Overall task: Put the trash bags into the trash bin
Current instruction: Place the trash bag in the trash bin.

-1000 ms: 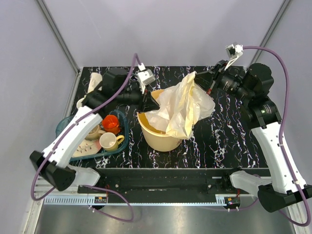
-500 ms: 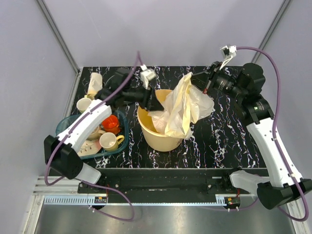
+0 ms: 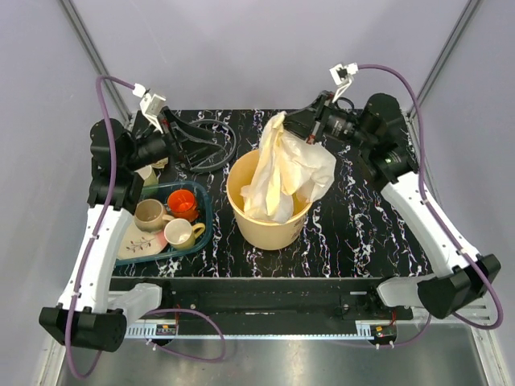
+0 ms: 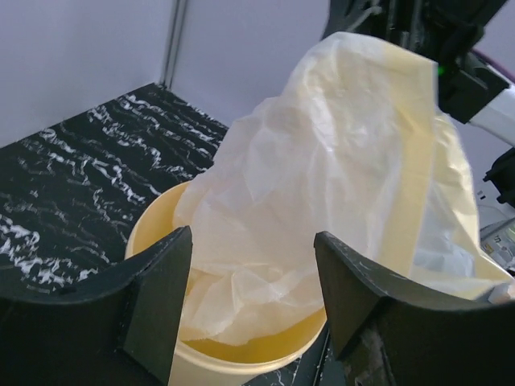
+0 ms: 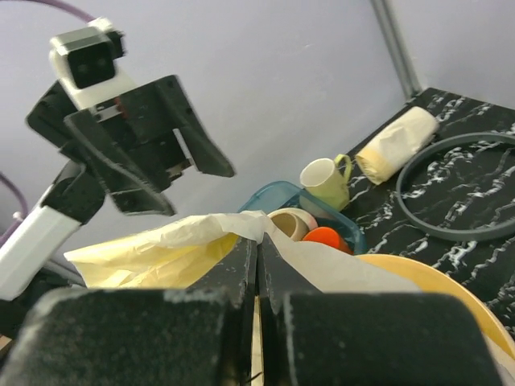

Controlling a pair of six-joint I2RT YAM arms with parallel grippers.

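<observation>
Film like the bag (image 3: 283,173) we judged light, limp and slippery, best pinched at its gathered top edge. Our right fingers (image 5: 237,269) were clamped there, holding it up with its lower folds inside the bin (image 3: 245,225). Our left fingers (image 4: 161,289) stood apart, holding nothing, off to the bin's left.
</observation>
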